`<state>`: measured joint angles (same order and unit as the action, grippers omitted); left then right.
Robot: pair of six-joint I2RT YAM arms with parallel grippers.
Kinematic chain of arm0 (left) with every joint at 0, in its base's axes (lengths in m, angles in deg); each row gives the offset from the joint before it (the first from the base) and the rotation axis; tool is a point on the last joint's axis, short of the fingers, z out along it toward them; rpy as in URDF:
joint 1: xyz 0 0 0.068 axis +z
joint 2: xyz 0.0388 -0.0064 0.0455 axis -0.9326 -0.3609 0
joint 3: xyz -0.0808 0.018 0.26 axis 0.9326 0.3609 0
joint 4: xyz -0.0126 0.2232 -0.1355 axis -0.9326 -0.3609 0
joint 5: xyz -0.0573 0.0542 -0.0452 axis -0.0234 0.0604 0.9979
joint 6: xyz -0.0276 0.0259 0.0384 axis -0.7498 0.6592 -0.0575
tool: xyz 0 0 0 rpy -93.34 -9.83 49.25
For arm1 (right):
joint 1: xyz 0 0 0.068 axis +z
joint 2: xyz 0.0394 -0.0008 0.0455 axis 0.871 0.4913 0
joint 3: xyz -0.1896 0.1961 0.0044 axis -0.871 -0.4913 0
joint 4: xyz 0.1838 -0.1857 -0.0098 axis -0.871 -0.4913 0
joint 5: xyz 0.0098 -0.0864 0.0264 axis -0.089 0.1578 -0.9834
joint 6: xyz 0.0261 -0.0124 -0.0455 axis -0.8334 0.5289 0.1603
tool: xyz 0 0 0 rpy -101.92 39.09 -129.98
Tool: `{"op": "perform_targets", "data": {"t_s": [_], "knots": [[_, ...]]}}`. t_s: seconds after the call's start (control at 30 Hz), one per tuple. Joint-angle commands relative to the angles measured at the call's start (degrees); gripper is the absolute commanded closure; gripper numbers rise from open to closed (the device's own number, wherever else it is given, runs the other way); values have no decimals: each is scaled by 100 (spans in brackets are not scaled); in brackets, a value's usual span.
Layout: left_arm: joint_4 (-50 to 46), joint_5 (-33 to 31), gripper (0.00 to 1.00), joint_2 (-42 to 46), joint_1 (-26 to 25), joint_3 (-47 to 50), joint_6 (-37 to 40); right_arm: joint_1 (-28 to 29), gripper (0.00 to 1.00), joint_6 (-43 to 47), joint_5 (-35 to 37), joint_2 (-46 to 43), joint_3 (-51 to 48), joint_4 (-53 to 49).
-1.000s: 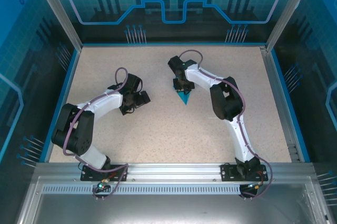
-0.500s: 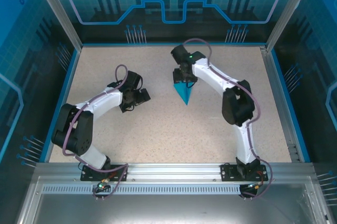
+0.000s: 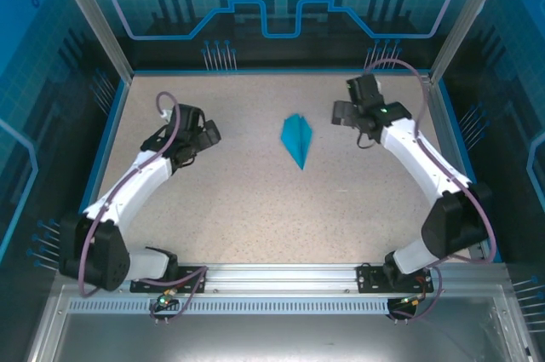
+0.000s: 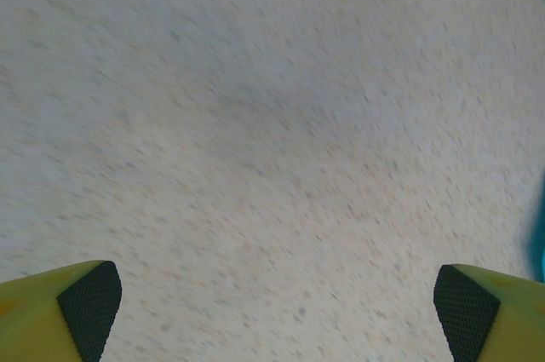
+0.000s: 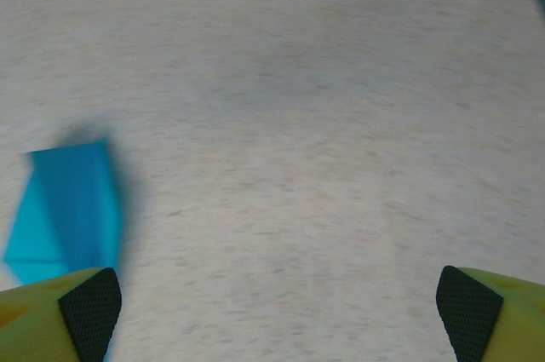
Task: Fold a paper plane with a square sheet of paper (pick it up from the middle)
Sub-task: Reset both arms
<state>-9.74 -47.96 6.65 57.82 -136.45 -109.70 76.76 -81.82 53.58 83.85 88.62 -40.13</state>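
Pulling away, left fingers (image 4: 85,304) and right fingers (image 5: 87,307) are hanging open, empty; paper plane (image 3: 297,140) is lying finished on the table (image 3: 255,209).

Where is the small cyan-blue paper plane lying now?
In the top view, the small cyan-blue paper plane lies on the speckled table, between the left arm and right arm.

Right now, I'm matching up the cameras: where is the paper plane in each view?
Top view: paper plane mid-table, sharp tip toward the near edge.
Right wrist: paper plane lower left, blurred.
Left wrist: blue sliver at right edge; cannot tell if it is the plane.
Shared landmark: speckled table.
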Motion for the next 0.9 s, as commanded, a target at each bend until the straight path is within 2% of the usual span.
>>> {"op": "perform_targets", "data": {"t_s": [0.0,0.13,0.27,0.33,0.5,0.6,0.73,0.87], "knots": [[600,-712,2,438,370,560,478,-432,0,297,517,-682,-999,1118],[1482,-754,1,771,648,1321,1041,-870,0,452,1033,-1384,-2580,2337],[2824,-709,2,962,715,2189,1685,-1281,1,584,819,-1616,-3599,3369],[3391,-541,2,975,765,2535,1930,-1296,1,980,727,-1478,-4014,4047],[4399,85,2,623,930,2900,2416,-1280,1,1386,278,-956,-4348,5045],[5291,564,1,356,1003,3212,2748,-1271,0,1722,-96,-961,-4618,5849],[6016,1096,1,94,1094,3437,2830,-1273,1,1983,-622,-988,-4894,6641],[7056,1475,2,-192,1128,3701,2918,-1275,1,2188,-1001,-659,-5141,7564]]}}
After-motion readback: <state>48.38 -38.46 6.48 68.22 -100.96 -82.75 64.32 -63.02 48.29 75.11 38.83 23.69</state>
